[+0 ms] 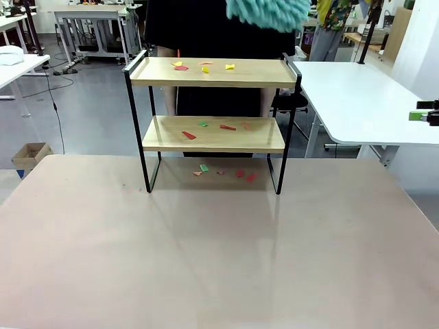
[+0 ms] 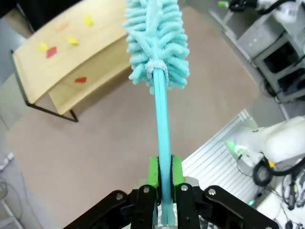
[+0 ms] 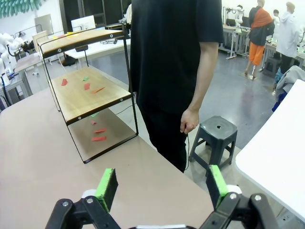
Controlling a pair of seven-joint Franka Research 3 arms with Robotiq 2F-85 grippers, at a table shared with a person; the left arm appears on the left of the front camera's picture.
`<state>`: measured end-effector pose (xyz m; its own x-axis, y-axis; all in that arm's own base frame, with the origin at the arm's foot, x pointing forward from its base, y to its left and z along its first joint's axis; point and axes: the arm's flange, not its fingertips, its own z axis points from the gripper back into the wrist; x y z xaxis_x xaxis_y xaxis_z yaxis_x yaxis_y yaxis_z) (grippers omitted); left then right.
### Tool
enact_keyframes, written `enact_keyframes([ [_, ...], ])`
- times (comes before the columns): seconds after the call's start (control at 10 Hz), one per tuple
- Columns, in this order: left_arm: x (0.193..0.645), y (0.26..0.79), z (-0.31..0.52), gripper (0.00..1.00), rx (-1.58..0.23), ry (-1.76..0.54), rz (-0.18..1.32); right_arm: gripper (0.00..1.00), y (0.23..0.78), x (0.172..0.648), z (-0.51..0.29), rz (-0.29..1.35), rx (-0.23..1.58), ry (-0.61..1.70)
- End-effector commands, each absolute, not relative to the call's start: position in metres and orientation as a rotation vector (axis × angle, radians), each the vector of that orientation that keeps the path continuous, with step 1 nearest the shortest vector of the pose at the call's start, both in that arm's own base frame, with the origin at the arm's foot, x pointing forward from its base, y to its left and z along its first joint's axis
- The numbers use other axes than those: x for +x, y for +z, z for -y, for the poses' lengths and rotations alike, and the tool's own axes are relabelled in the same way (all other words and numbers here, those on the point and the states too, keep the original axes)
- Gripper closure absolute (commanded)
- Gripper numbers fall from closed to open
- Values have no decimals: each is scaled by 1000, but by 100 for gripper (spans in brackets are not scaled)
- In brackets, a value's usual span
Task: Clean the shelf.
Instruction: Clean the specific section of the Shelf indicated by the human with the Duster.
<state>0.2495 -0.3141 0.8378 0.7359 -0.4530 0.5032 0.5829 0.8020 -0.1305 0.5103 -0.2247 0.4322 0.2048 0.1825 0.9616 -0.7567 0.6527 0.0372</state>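
Note:
The shelf [image 1: 260, 72] stands at the far middle of the table, two light wooden boards in a thin black frame. Coloured paper scraps [image 1: 204, 66] lie on its top board, on the lower board [image 1: 206, 127] and on the table under it [image 1: 223, 171]. My left gripper [image 2: 164, 171] is shut on the teal handle of a fluffy teal duster [image 2: 157, 43], whose head hangs high above the shelf [image 2: 105, 38] and shows at the top edge as the duster [image 1: 267, 14]. My right gripper [image 3: 162, 183] is open and empty, off to the side of the shelf [image 3: 95, 102].
A person in a black shirt [image 1: 212, 27] stands just behind the shelf, one hand [image 3: 189, 121] hanging down. A black stool [image 3: 217, 133] is beside them. A white table [image 1: 357, 103] adjoins at the right. A cardboard box [image 1: 31, 156] sits on the floor at the left.

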Motion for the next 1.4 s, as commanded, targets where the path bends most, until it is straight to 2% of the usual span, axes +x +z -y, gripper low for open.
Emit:
enact_keyframes([
  [0.0, 232, 856, 284, 87, -291, -572, 521, 0, 434, 511, 223, 1198, 583, 713],
  [0.3, 241, 850, 298, 87, -298, -571, 495, 0, 434, 511, 223, 1198, 583, 713],
  [0.4, 242, 842, 334, 87, -229, -507, 527, 0, 434, 511, 223, 1198, 583, 713],
  [0.7, 283, 826, 397, 87, -212, -322, 606, 0, 434, 511, 223, 1198, 583, 713],
  [1.0, 320, 789, 437, 87, -272, -163, 610, 0, 434, 511, 223, 1198, 583, 713],
  [1.3, 337, 759, 461, 87, -317, -49, 636, 0, 434, 511, 223, 1198, 583, 713],
])
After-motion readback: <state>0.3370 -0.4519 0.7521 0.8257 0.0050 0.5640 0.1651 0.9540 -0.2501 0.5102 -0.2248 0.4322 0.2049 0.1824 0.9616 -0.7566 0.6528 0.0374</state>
